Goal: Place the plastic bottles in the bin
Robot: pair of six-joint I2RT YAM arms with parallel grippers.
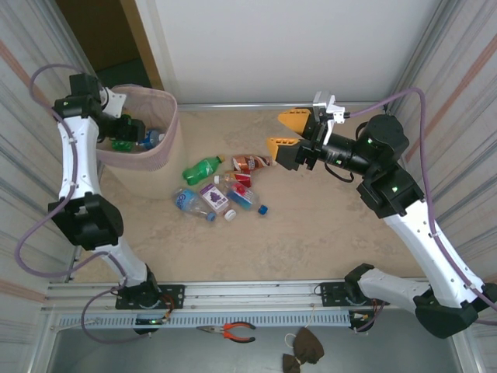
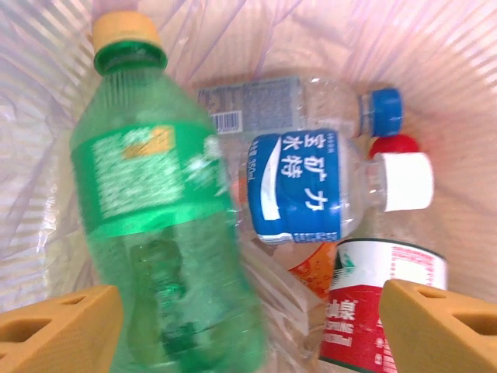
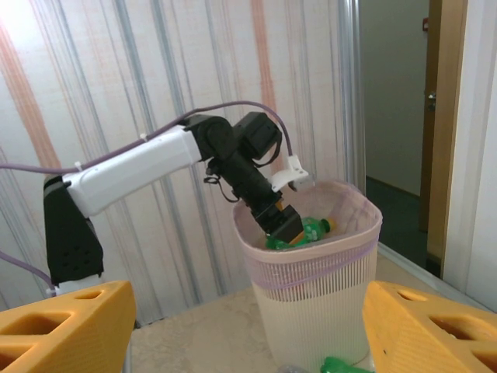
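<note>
Nearest in the overhead view, a ribbed aluminium rail (image 1: pixel 256 295) carries both arm bases. Red-handled pliers (image 1: pixel 233 332) lie on the grey ledge in front of it. Beyond the rail the worktop (image 1: pixel 334 225) is a beige, mottled, stone-look sheet. Near its middle lies a loose cluster of plastic bottles (image 1: pixel 221 186), all on their sides. It holds a glossy green one (image 1: pixel 202 169), a crumpled red-labelled one (image 1: pixel 250 162), a purple-labelled one (image 1: pixel 215 196) and a clear one with a blue cap (image 1: pixel 194 203).

The left arm rises from its base, bends at a black elbow and reaches to the far left corner, its wrist tipped down over the bin (image 1: pixel 167 148). The bin is a tall beige basket with rounded corners and finely ribbed walls, and a translucent pink bag is folded over its rim. The left gripper (image 2: pixel 250 299) points into it with its tan fingers spread wide. A translucent green bottle (image 2: pixel 155 202) with a yellow-orange cap shows blurred between them, close to one finger and well clear of the other, so nothing is clamped. Below it, against the crinkled pink liner, rest a blue-labelled bottle (image 2: pixel 303 186) with a white cap, a clear blue-capped bottle (image 2: pixel 311 101) and a red-and-white labelled bottle (image 2: pixel 384 303).

The right arm stretches along the far right of the worktop with its forearm roughly level. The right gripper (image 1: pixel 273 130) faces the bin from well apart, its blocky orange fingers wide with nothing between them.

The side walls are striped, corrugated panels. The far wall is a smooth white panel, and there is a dark doorway behind the bin.
</note>
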